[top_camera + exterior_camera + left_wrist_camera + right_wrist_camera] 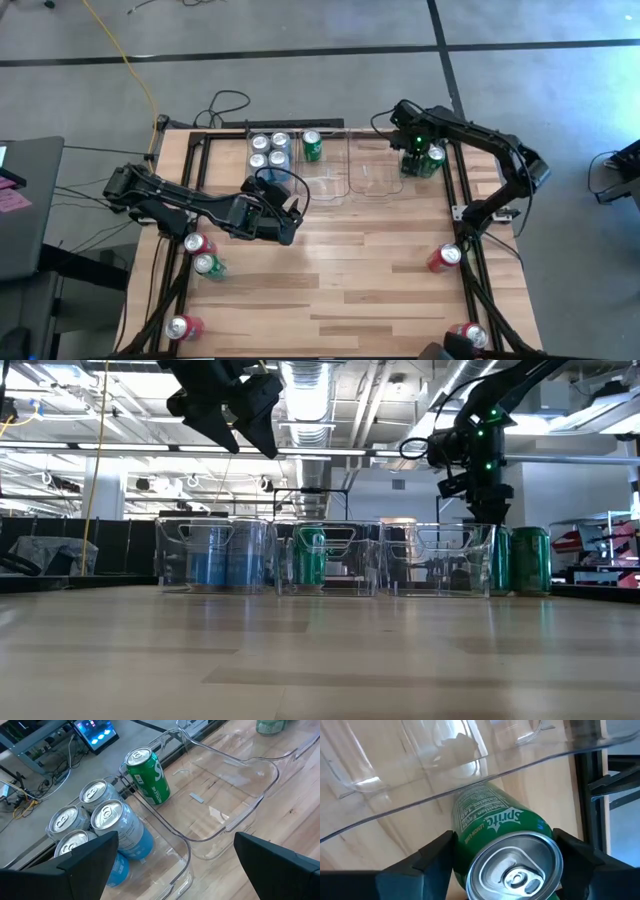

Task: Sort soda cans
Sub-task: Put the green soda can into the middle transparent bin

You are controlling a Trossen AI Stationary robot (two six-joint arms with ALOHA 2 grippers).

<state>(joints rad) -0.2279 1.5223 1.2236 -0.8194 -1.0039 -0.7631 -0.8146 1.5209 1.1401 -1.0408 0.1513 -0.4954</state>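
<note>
three clear bins [335,180] sit in a row at the far edge of the wooden surface [340,270]. four blue cans [268,150] stand packed together in the left bin, and one green can [312,146] stands in the middle bin; the third bin holds nothing visible. left tool [292,205] hangs above the surface just in front of the left bin, its fingers [85,862] spread wide and holding nothing. near the surface's left edge lie a red can [198,243] and a green one [209,265] touching, with another red can [184,327] nearer the front corner. right tool [502,865] is down beside the right bin, outside its wall, its fingers [427,860] either side of a green can [505,840]; whether they press it i cannot tell. a second green can [530,560] stands just beside that one. two red cans [445,258] [468,336] lie along the right edge.
</note>
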